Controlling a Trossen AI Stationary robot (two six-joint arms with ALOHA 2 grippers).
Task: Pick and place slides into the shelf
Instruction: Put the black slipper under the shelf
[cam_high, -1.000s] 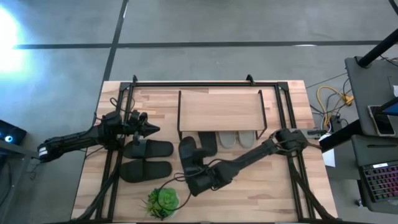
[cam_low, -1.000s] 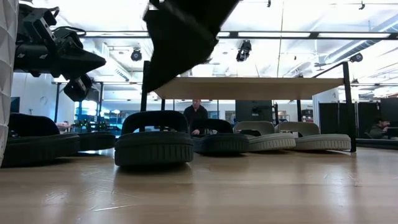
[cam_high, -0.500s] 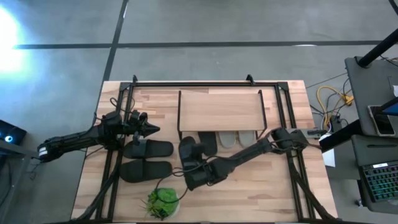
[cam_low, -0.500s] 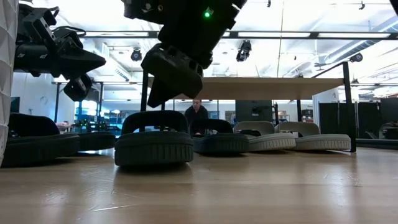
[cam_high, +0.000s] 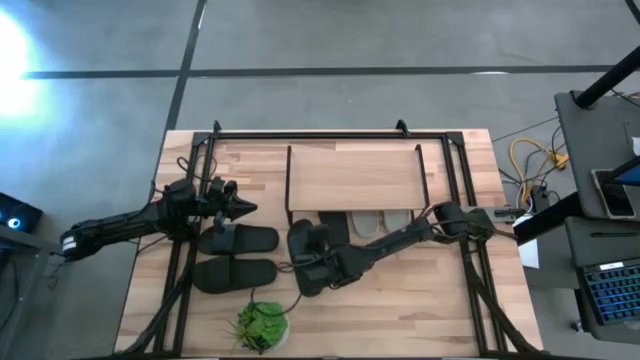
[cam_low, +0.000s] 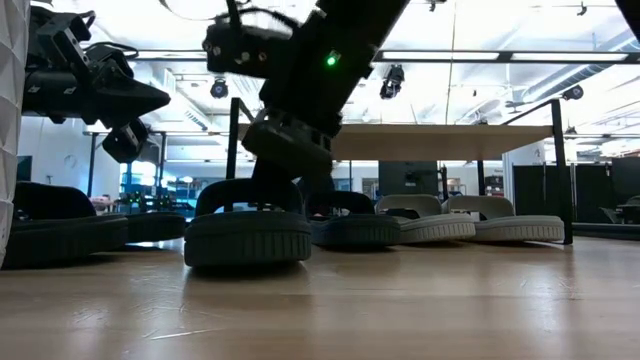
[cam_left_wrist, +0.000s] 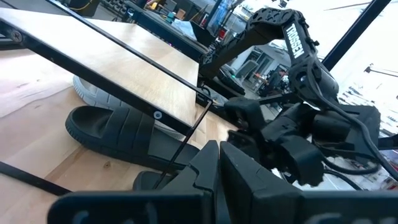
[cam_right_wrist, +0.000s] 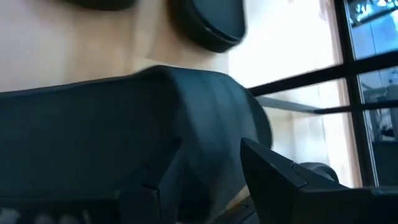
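I'm lowering my right gripper (cam_high: 303, 262), fingers spread, onto a charcoal slide (cam_high: 302, 243) by the shelf (cam_high: 354, 178). Can't tell if it's gripped. Left gripper (cam_high: 240, 208) is hovering shut, holding nothing.

A small green plant (cam_high: 262, 323) sits near the wooden table's (cam_high: 450, 310) front edge, possibly potted.

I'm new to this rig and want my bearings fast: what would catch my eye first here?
The right gripper sits low over a charcoal slide at mid-table, in front of the shelf, its fingers either side of the strap. Light grey slides lie under the shelf. The left gripper hangs shut above the black slides on the left.
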